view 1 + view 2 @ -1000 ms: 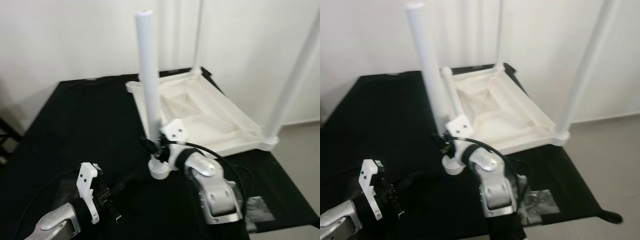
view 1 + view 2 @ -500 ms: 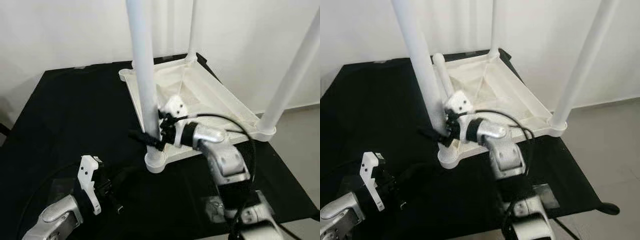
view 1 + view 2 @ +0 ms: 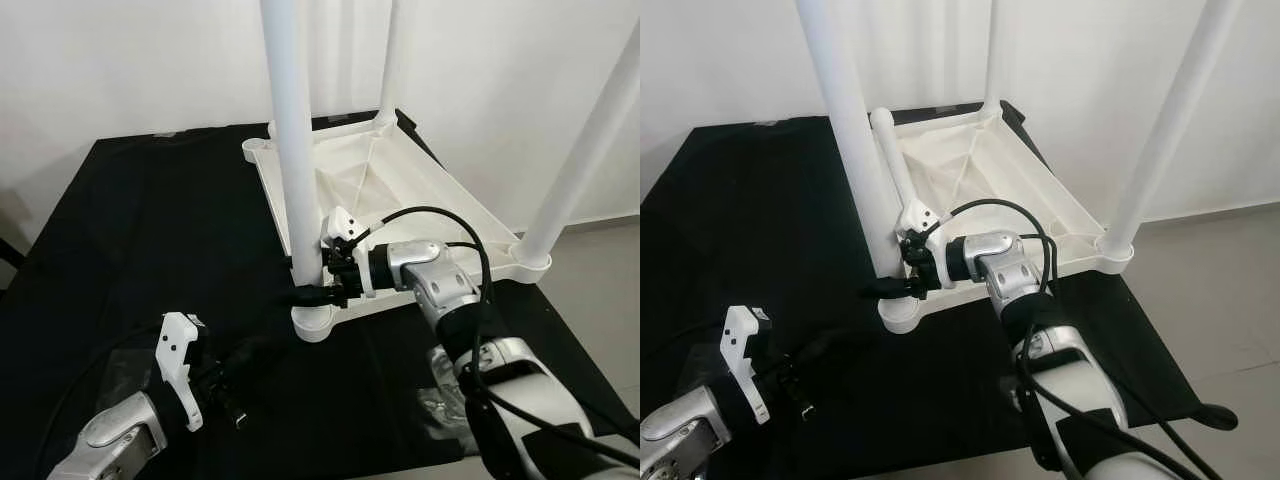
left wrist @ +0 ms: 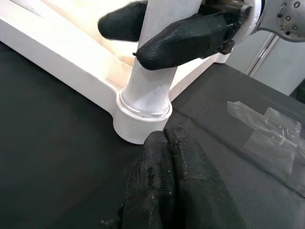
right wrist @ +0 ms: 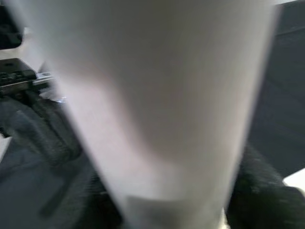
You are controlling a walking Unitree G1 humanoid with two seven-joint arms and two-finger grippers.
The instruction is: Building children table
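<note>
The white children's table (image 3: 440, 215) lies upside down on a black cloth. Its near-left leg (image 3: 295, 150) stands upright in the corner socket (image 3: 315, 322). My right gripper (image 3: 312, 282) is shut on this leg just above the socket, one black finger (image 4: 190, 36) on each side. In the right wrist view the leg (image 5: 157, 95) is close and blurred. My left gripper (image 3: 235, 385) hangs low over the cloth in front of the socket, shut and empty, with its tips (image 4: 164, 136) a little short of the socket (image 4: 140, 121).
Two more legs (image 3: 585, 150) (image 3: 390, 60) stand at the right and far corners. A loose white tube (image 3: 895, 160) lies along the left rim. A clear plastic bag (image 4: 267, 129) lies on the cloth near the front right. The cloth's right edge drops to grey floor (image 3: 1230, 330).
The camera has shifted. My right gripper has turned and is still at about the same height on the leg. The left gripper has hardly moved.
</note>
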